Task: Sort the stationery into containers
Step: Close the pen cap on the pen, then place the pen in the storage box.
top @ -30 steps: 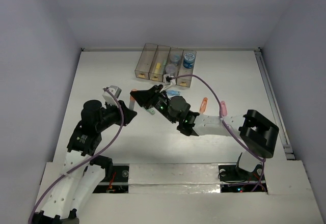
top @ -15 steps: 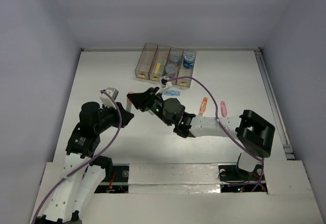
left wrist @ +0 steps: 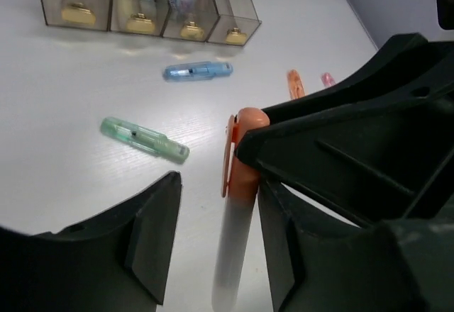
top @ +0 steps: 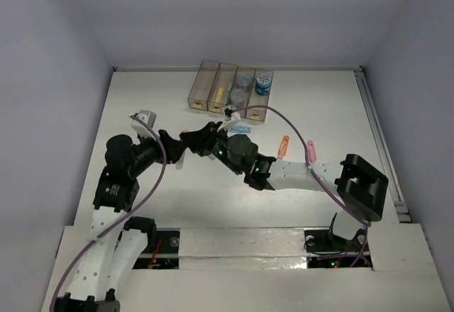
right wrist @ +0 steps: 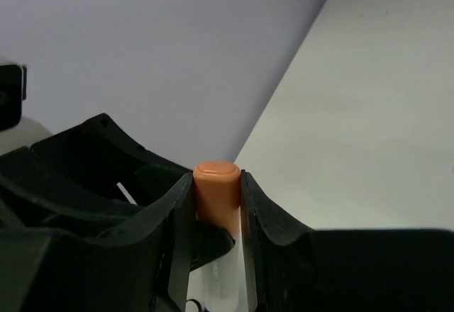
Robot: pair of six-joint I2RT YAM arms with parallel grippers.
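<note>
The orange-capped stick (left wrist: 240, 177), with a smooth pale body, is in the air above the white table (left wrist: 64, 149), its cap end pointing toward the four smoky plastic bins (left wrist: 142, 21). The right gripper (right wrist: 217, 205) pinches the cap, and the left gripper (left wrist: 216, 209) has its jaws spread on both sides of the body. A green stick (left wrist: 144, 138) and a blue stick (left wrist: 198, 70) lie flat between it and the bins.

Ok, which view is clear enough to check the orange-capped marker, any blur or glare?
Top external: evenly lit and sharp, but the orange-capped marker is tiny. Left wrist: marker crisp, far bins slightly soft. Right wrist: cap clear, right gripper dark, little detail.
</note>
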